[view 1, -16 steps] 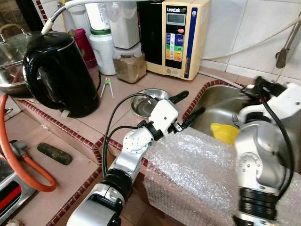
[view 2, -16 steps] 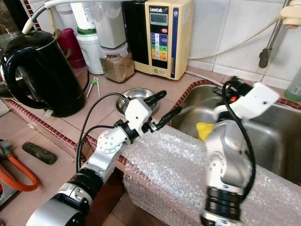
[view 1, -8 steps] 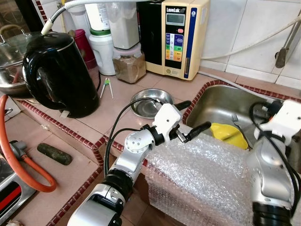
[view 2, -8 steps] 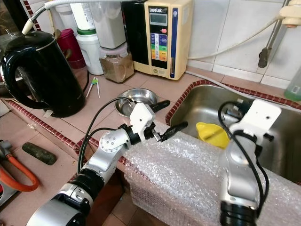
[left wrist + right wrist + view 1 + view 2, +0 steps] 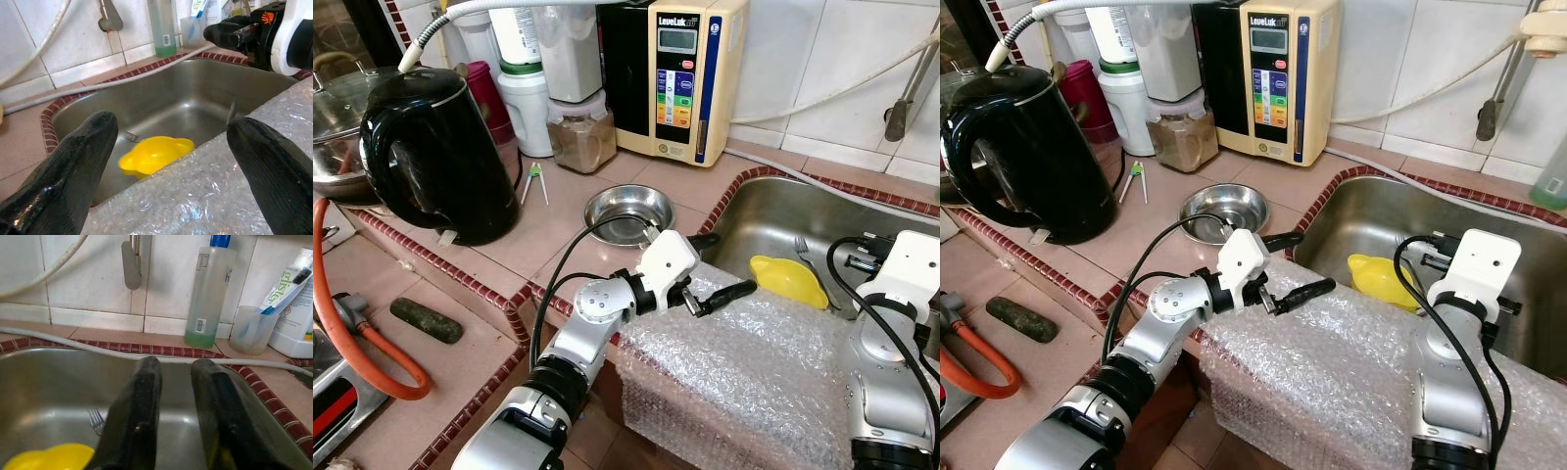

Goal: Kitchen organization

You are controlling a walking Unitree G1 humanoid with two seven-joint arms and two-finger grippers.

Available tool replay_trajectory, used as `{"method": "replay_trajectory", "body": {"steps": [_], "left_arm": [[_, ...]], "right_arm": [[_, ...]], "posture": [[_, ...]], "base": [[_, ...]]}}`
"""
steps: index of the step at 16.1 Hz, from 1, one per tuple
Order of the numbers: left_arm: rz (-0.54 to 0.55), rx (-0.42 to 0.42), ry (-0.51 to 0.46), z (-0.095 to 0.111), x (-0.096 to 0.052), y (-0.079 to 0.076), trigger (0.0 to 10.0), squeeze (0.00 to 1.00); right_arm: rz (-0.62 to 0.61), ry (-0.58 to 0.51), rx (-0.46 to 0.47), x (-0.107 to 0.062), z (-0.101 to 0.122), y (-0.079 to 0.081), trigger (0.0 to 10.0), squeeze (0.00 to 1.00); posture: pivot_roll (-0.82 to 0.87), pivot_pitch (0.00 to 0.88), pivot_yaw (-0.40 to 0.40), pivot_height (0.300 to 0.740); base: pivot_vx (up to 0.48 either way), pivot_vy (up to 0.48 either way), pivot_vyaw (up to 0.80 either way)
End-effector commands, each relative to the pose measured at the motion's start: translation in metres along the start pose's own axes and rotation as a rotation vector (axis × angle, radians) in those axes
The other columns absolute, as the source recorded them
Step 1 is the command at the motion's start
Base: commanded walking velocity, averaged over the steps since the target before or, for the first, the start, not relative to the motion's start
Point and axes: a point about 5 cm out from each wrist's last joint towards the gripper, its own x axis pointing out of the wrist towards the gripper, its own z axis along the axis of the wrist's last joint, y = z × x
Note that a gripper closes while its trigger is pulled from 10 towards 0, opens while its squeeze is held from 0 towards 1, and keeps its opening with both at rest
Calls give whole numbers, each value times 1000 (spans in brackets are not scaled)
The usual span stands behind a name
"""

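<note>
A yellow bowl (image 5: 786, 280) lies in the steel sink (image 5: 773, 211), with a fork (image 5: 806, 257) beside it. A small steel bowl (image 5: 628, 209) sits on the tiled counter to the sink's left. My left gripper (image 5: 722, 264) is open and empty, hovering just over the bubble wrap (image 5: 744, 362) at the sink's front left corner and pointing at the yellow bowl (image 5: 154, 154). My right gripper (image 5: 177, 364) is partly open and empty, low at the sink's front right edge, aimed across the basin. In the eye views its white wrist (image 5: 911, 264) hides the fingers.
A black kettle (image 5: 435, 157) stands on the counter's left, a water ioniser (image 5: 690, 73) and a jar of brown powder (image 5: 582, 137) at the back. An orange hose (image 5: 352, 333) curves at lower left. Behind the sink are a soap bottle (image 5: 208, 293) and a cup (image 5: 252, 330).
My right arm has dropped from high over the sink to its front right edge, uncovering the yellow bowl. The left gripper has drawn back and sunk a little toward the bubble wrap.
</note>
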Motion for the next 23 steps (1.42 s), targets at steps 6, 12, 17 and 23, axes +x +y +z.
{"method": "replay_trajectory", "body": {"steps": [6, 12, 17, 23], "left_arm": [[1, 39, 31, 0, -1, 1, 10000, 1000], [432, 46, -89, 25, -8, 48, 10000, 1000], [797, -10, 51, 13, -34, 85, 10000, 1000], [1063, -55, 191, -3, -55, 100, 10000, 0]], "right_arm": [[61, -40, -5, -2, 8, 13, 10000, 1000], [436, -158, 103, -39, 28, 57, 10000, 1000], [706, -106, 181, -81, 24, 73, 10000, 1000], [902, -77, 274, -113, 35, 77, 10000, 1000]], "posture": [[-54, 0, 94, 740], [-60, 0, 88, 740], [-73, 0, 86, 740], [-82, 0, 78, 740]], "base": [[0, 0, 0], [0, 0, 0], [0, 0, 0], [0, 0, 0]]}}
